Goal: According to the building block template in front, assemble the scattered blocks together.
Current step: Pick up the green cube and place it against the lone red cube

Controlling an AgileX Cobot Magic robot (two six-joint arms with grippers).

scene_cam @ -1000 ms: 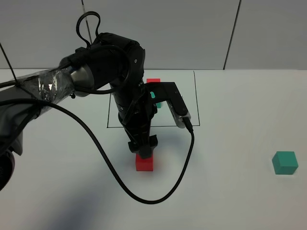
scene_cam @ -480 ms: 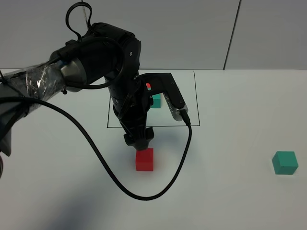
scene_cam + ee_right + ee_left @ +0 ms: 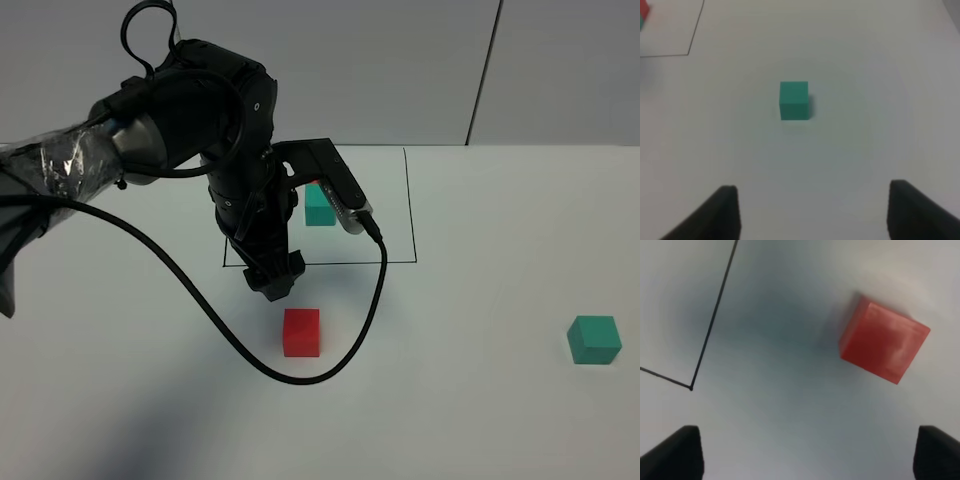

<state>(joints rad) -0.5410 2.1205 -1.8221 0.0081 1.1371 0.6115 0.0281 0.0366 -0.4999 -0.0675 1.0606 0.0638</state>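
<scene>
Red cube (image 3: pixel 301 332), loose, on white table (image 3: pixel 480 420): lies at 5 o'clock from left gripper (image 3: pixel 275 283), near but not touching; jaws spread, empty. Teal cube (image 3: pixel 594 339), loose: 3 o'clock of the red, well apart, nearer right gripper (image 3: pixel 822 212), likewise spread and empty. Both equal-sided, no long axis. Template (image 3: pixel 319 203): 12 o'clock of the red, within black frame (image 3: pixel 408 200).

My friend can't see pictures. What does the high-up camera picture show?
The left gripper of a black robot arm hovers above a white table, close to a loose red cube but not touching it. A teal cube sits alone far to the right. Behind the arm, the template sits inside a drawn black rectangle, partly hidden.
</scene>
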